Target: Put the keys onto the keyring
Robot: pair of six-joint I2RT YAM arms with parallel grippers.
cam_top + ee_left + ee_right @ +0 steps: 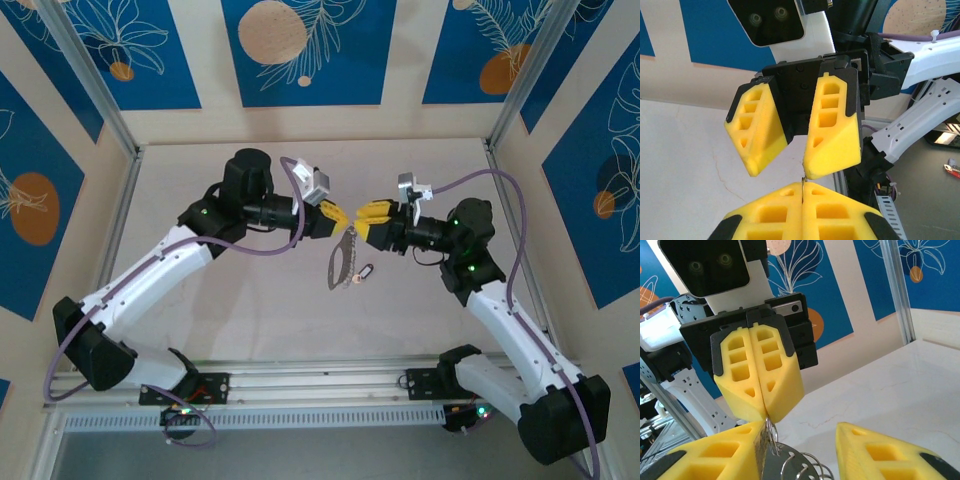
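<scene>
Currently left fingers are pressed tight together, clamped on the thin wire at the top of the keyring. The right wrist cam shows the wire coming out of their tips, w/ ring coils just below. In the top cam the ring's long axis runs from the fingertips toward the robot's bases, roughly centred btw the two arms. I judge it hangs from the grip, but can't tell if its low end touches the table.

Key sits just right of the ring's lower end, on the right arm's side. It's too small to tell whether it's touching the ring or lying apart.

Right fingers are spread apart, holding nothing, tips facing the left ones nearly nose to nose above the ring.

So the right arm is nearer the key, which lies below and toward the bases from its tips. The next move likely is closing the right fingers on the ring, beside the left tips. The ring itself and the left tips crowd the path down to the key.
</scene>
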